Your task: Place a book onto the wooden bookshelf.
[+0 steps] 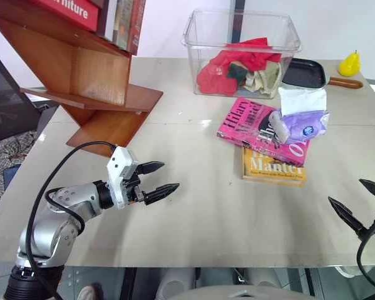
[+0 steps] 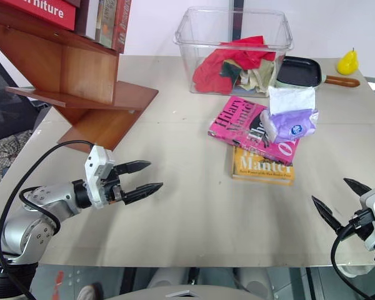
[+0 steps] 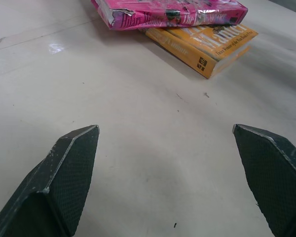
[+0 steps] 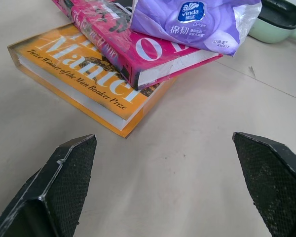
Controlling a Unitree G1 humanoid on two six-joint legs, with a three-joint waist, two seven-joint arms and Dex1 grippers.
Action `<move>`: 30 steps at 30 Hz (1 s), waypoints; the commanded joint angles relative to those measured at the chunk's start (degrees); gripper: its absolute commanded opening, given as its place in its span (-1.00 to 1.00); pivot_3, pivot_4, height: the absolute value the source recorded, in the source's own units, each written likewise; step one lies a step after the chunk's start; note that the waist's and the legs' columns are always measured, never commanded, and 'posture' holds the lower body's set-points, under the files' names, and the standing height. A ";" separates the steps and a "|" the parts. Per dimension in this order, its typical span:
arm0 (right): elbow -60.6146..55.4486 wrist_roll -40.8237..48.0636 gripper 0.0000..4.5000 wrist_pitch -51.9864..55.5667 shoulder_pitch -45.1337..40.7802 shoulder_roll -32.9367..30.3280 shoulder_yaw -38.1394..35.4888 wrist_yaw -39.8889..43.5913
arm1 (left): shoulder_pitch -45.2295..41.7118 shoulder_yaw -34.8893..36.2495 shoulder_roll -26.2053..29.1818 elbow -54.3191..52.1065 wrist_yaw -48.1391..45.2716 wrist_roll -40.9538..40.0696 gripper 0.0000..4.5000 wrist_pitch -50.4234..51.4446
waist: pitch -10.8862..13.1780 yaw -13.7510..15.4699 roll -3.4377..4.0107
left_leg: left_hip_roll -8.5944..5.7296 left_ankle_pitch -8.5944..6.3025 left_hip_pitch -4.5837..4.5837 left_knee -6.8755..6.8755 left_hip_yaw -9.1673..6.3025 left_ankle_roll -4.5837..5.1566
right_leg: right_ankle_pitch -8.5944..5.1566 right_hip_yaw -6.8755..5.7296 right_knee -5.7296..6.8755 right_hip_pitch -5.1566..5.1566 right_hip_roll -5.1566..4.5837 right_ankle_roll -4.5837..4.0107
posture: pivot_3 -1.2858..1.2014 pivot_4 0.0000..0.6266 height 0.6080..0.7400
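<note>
Nothing done yet — the pink book (image 1: 256, 128) lies flat mid-table on top of the yellow-orange book (image 1: 272, 169), well apart from the wooden bookshelf (image 1: 87, 81) at the table's far left corner, w/ both the left gripper (image 1: 157, 181) and right gripper (image 1: 353, 200) spread wide, empty, hovering short of the stack. In the way: a purple tissue pack (image 1: 303, 124) w/ a white tissue sticking out sits on the pink book — prob. needs shifting or it'll slide off on the lift. Also around: clear bin (image 1: 244, 47) of cloths, dark pan (image 1: 309, 74), yellow pear (image 1: 349, 64).
</note>
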 commanded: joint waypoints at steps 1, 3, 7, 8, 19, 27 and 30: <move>-0.31 0.05 0.99 -0.73 -1.62 -0.91 -1.03 -0.92 | -1.23 0.94 -0.48 -2.32 0.06 -1.82 0.98 -0.18 | 0.00 0.00 0.00 | 0.00 0.00 0.00 0.00 0.00 0.00 | 0.00 0.00 0.00 0.00 0.00 0.00 | 0.03 -0.52 1.00; -1.15 -1.08 0.99 1.74 -5.28 -2.54 0.71 -3.54 | -3.44 0.70 -1.20 -4.00 0.41 -3.88 0.98 0.61 | 0.00 -0.10 -0.01 | 0.00 0.00 0.01 0.01 0.01 0.00 | 0.00 0.01 0.00 0.00 0.00 0.00 | 0.03 -0.52 1.00; -3.44 -0.72 0.99 7.34 -10.16 -5.03 3.26 -6.54 | -4.89 0.42 -1.28 -6.11 -0.88 -5.58 0.98 0.54 | -0.01 -0.07 0.01 | 0.00 0.00 0.01 0.18 0.03 0.00 | 0.03 0.02 0.05 0.03 0.02 -0.04 | 0.03 -0.52 1.00; -3.89 -0.30 0.99 9.02 -11.96 -5.82 4.49 -7.10 | -5.05 0.46 -1.39 -6.76 -1.21 -5.13 0.98 -0.76 | -0.03 -0.05 0.03 | 0.00 0.00 0.00 0.18 0.02 0.00 | 0.03 0.00 0.05 0.03 0.02 -0.04 | 0.03 -0.52 1.00; 6.99 -6.97 0.99 25.53 -45.59 -10.19 25.45 -16.45 | -7.41 0.63 -2.75 -10.02 -0.83 -7.52 0.98 -1.52 | 0.02 -0.50 -0.01 | -0.02 0.01 -0.07 0.29 0.06 0.00 | 0.07 0.04 0.05 0.00 0.08 -0.09 | 0.03 -0.52 1.00; 21.43 -11.48 0.99 29.37 -60.74 -7.73 36.62 -16.26 | -5.16 2.74 -1.95 -13.58 0.38 -11.65 0.98 0.40 | 0.03 -0.71 0.00 | -0.01 0.15 -0.54 0.30 -0.04 -0.25 | 0.21 -0.04 0.04 -0.35 0.09 0.13 | 0.03 -0.52 1.00; 23.87 -12.71 0.43 29.96 -62.29 -7.60 38.06 -16.22 | -4.19 3.14 -1.35 -14.55 0.48 -12.64 1.00 0.71 | 0.03 -0.79 0.01 | -0.02 0.16 -0.98 0.53 -0.13 -0.27 | 0.21 -0.15 0.04 -0.65 0.05 0.14 | 0.03 -0.52 1.00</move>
